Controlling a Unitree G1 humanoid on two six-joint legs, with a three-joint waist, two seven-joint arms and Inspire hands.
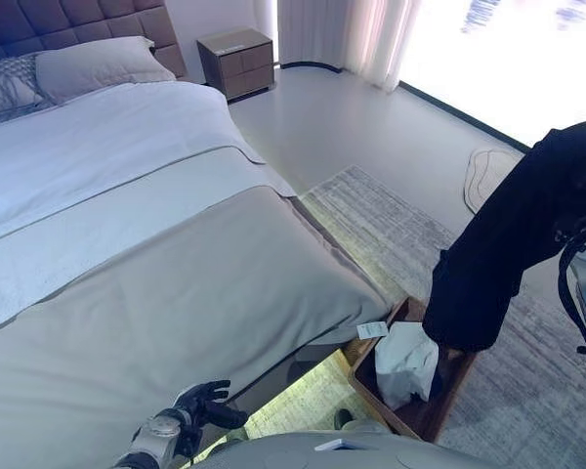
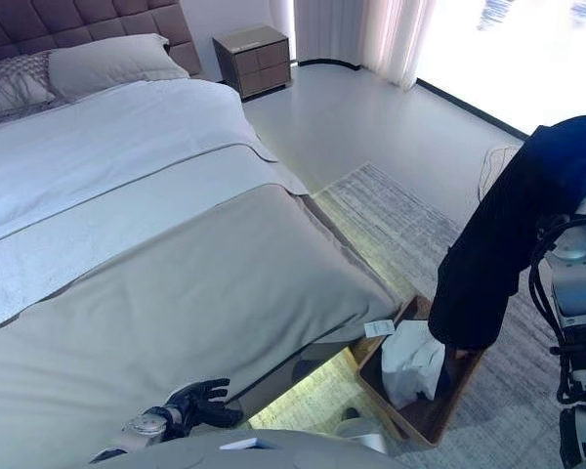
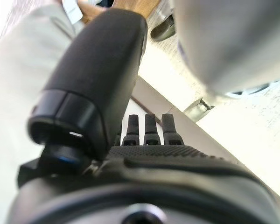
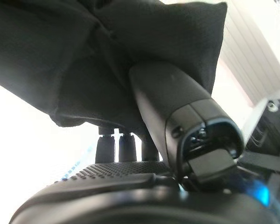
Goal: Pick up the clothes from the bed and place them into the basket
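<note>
currently right hand (image 4: pixel 177 140) pinches black garment (image 1: pixel 508 244), which hangs over the basket (image 1: pixel 449 391), hem at its rim; white garment (image 1: pixel 407 362) already inside; left hand (image 1: pixel 200 403) relaxed at bed (image 1: pixel 176 293) foot corner; release right

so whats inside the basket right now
A crumpled white garment lies in the wooden basket. The black garment, held up by the right hand, hangs with its lower end dipping into the basket and hiding whatever lies behind it.

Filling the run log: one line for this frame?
right hand: holding black garment over wooden basket | left hand: idle, open | basket: white cloth inside
</note>
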